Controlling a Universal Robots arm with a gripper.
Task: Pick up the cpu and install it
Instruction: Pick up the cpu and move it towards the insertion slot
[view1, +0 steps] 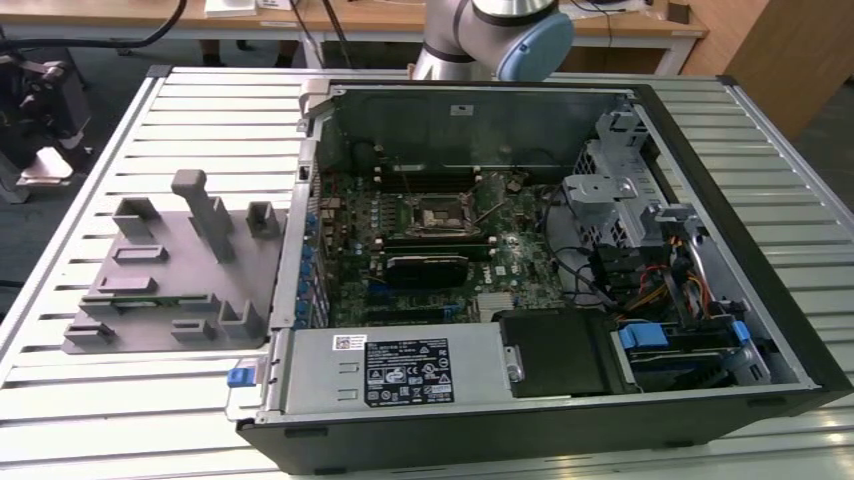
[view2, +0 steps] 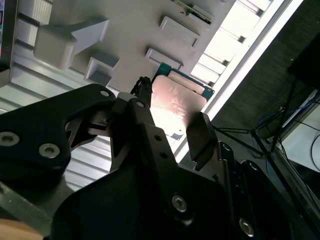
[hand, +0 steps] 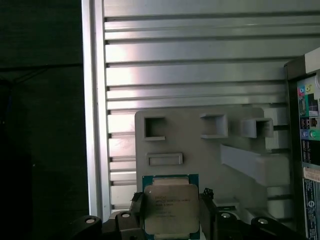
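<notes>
Jaws of the gripper (hand: 172, 200) clamped on the cpu (hand: 170, 212): silvery square top, green rim. One edge is cut off.

Exterior view: high, looking steeply down on worktop (view1: 134, 400) and open case (view1: 467, 115). Both wrist views: near, facing grey fixture (hand: 200, 150) (view2: 132, 27).

Raised fixture blocks (hand: 255, 167) near cpu (hand: 170, 207); open slatted table (hand: 200, 50) beyond
</notes>
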